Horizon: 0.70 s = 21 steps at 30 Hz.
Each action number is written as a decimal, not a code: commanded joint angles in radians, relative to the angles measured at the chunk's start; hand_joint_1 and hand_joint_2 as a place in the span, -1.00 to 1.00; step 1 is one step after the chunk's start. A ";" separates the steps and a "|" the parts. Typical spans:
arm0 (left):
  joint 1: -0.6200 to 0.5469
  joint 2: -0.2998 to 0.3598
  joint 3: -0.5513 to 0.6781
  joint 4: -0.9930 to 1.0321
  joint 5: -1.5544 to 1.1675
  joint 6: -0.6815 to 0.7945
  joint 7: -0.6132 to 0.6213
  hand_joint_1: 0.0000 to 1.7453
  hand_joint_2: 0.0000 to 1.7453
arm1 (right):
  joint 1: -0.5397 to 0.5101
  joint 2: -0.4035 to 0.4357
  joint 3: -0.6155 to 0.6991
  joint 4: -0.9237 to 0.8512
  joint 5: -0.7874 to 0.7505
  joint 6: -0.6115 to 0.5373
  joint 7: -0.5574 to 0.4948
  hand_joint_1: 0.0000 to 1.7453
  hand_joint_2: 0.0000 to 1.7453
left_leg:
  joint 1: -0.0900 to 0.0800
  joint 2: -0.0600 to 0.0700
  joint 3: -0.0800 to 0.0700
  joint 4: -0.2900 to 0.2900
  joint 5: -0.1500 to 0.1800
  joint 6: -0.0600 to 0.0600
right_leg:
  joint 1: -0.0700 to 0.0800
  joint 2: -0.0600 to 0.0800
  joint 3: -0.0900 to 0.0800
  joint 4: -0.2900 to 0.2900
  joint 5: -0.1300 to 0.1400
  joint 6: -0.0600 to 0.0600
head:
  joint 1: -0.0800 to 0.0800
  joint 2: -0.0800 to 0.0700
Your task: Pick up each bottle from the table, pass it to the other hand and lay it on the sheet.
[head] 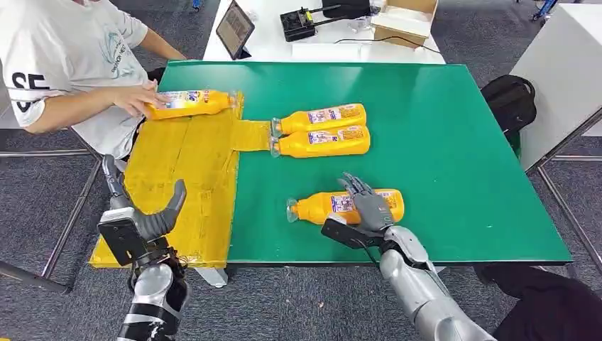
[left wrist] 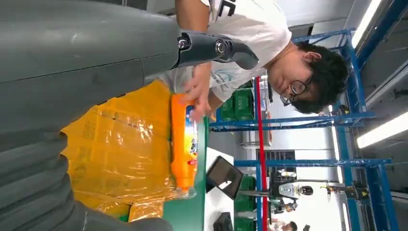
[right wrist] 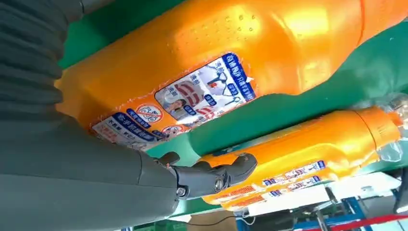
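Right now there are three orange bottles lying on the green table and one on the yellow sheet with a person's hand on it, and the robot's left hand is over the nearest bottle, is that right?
One slip: the right hand, not the left, is over the nearest bottle, as the head view shows. The left hand holds nothing, beside the yellow sheet. The rest stands: three bottles on the green table, and the sheet's bottle under a person's hand.

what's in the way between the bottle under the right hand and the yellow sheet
Nothing visible. Bare green table lies between the nearest orange bottle, under the right hand, and the yellow sheet; the left hand hovers over the sheet's near edge.
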 commanded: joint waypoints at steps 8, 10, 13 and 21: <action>-0.012 0.026 -0.026 0.047 -0.003 -0.013 0.005 -1.00 1.00 | -0.077 -0.044 -0.016 0.028 0.016 0.051 0.016 -1.00 1.00 | 0.000 0.003 0.006 0.000 -0.003 0.001 | 0.001 0.002 0.005 0.000 -0.002 -0.004 | 0.000 0.000; -0.009 0.027 -0.034 0.048 -0.006 -0.017 0.005 -1.00 1.00 | -0.085 -0.054 -0.016 0.028 0.017 0.067 0.015 -1.00 1.00 | -0.001 0.003 0.006 0.000 -0.003 0.001 | 0.000 0.001 0.005 0.000 -0.002 -0.003 | 0.000 0.000; -0.007 0.026 -0.039 0.052 -0.008 -0.024 0.005 -1.00 1.00 | -0.096 -0.066 -0.015 0.026 0.021 0.081 0.015 -1.00 1.00 | -0.001 0.002 0.004 0.000 -0.002 0.001 | 0.000 0.001 0.003 0.000 -0.001 -0.003 | 0.000 0.000; -0.018 0.021 -0.040 0.076 -0.004 -0.039 0.005 -1.00 1.00 | -0.126 -0.109 0.002 0.094 0.037 0.170 0.045 -1.00 1.00 | -0.001 0.001 0.005 -0.001 -0.002 0.001 | 0.000 0.000 0.005 0.000 -0.002 -0.003 | 0.000 0.000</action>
